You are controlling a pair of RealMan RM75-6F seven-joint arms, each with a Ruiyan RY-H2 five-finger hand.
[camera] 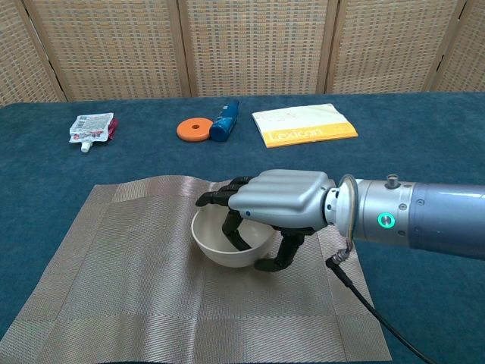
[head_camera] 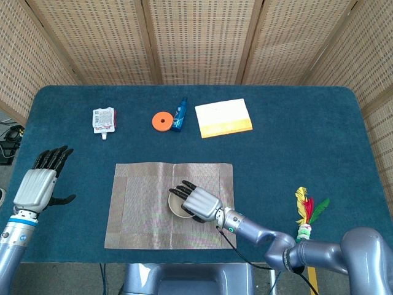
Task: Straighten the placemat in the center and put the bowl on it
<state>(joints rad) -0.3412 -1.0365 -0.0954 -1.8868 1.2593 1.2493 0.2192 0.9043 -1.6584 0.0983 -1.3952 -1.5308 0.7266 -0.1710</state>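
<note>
Bowl (camera: 227, 244) amid placemat (camera: 136, 288), book (camera: 303, 124) beyond

We see two arms, both shiny grey metal tubes w/ round joints. The right robot hand (camera: 276, 208) has a smooth silver-grey shell on the back and black fingers (camera: 214, 199) under it. Its wrist is a fat silver tube w/ a thin ring at the front, a small green light on the side, and a little knob on top. A black cable hangs from the wrist. The left robot hand (head_camera: 40, 184) looks the same: pale grey back, black fingers, plus a blue ring at the wrist.
</note>
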